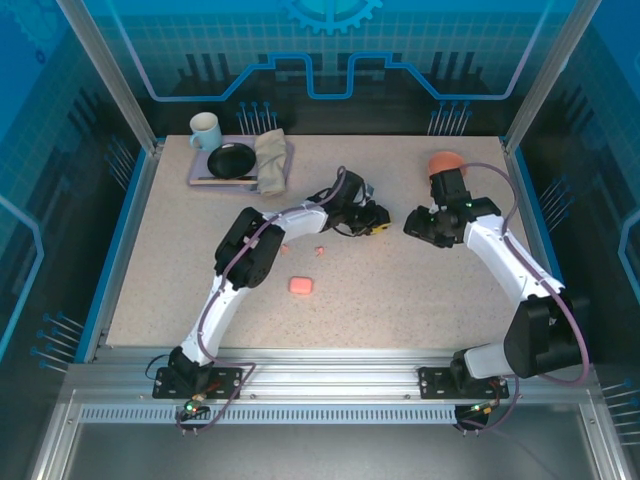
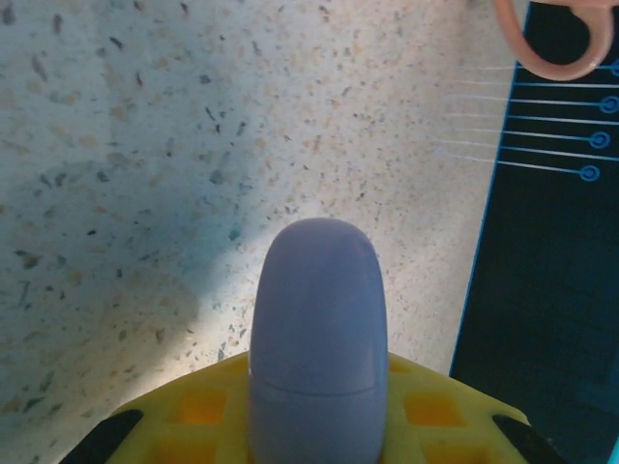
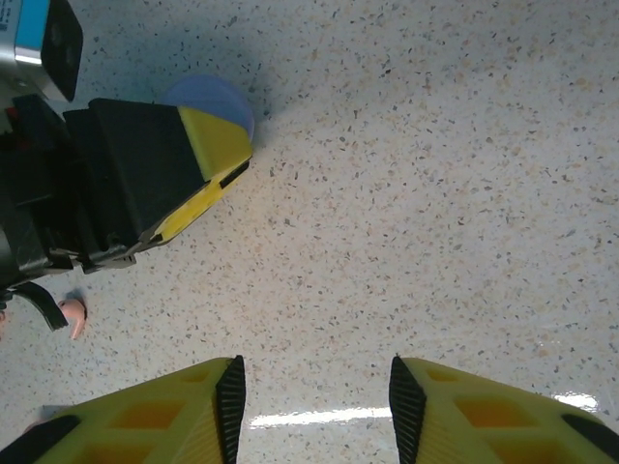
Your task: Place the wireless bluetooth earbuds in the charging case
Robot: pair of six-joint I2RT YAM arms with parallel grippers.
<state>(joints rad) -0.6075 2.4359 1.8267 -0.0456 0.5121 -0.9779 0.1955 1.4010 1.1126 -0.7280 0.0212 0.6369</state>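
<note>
Stage in hand, by the look of it: getting a case open, with no earbud yet on its way in. Lilac charging case (image 2: 317, 319) pinched in the left gripper (image 1: 378, 222), jaws pressed onto its flanks, rounded end poking out past the fingertips. Hard to tell whether resting on the speckled table (image 1: 420, 310) or just above it. Lid apparently down, with only a thin seam across the shell in the left wrist view.

Right gripper (image 3: 314, 401) just beside, facing the case, jaws spread with nothing between them but bare tabletop.

Left salmon-pink earbud (image 1: 285, 247) and right salmon-pink earbud (image 1: 319, 250) loose on the table, near each other, just on the near side of the left forearm. Salmon-pink case (image 1: 301, 285) lying flat a little nearer the bases, apart from both.

Next move, as a judgement:
- Open the left gripper and leave the lilac case on the table.
- Bring one right fingertip to the seam.
- Lever the lid up without twisting the shell.

Care needed here: smooth, rounded plastic, likely to slip or turn under a sideways push. After that, a fetch of tiny stemmed buds, calling for a narrow, exact pinch and stem-first alignment over the sockets. Worth minding too: salmon buds lying close, lilac case in hand.
</note>
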